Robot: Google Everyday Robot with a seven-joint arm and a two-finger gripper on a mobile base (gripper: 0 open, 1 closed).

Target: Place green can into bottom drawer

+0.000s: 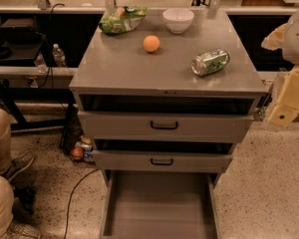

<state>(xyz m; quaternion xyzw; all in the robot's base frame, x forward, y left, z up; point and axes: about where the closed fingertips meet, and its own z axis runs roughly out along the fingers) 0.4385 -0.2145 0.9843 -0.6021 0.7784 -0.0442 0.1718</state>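
Observation:
The green can [211, 61] lies on its side on the right part of the grey cabinet top [119, 68], its silver end facing front left. The bottom drawer [159, 203] is pulled out wide at floor level, and its flat floor holds nothing. My gripper [288, 99] shows as cream-coloured arm parts at the right edge of the view. It sits to the right of the cabinet and well above the can's level, apart from the can and holding nothing that I can see.
An orange [151, 43], a white bowl [178, 20] and a green snack bag [122, 20] sit further back on the top. The two upper drawers [164, 125] are slightly open. A person's legs [0, 148] are at the left, with a cable and small items on the floor.

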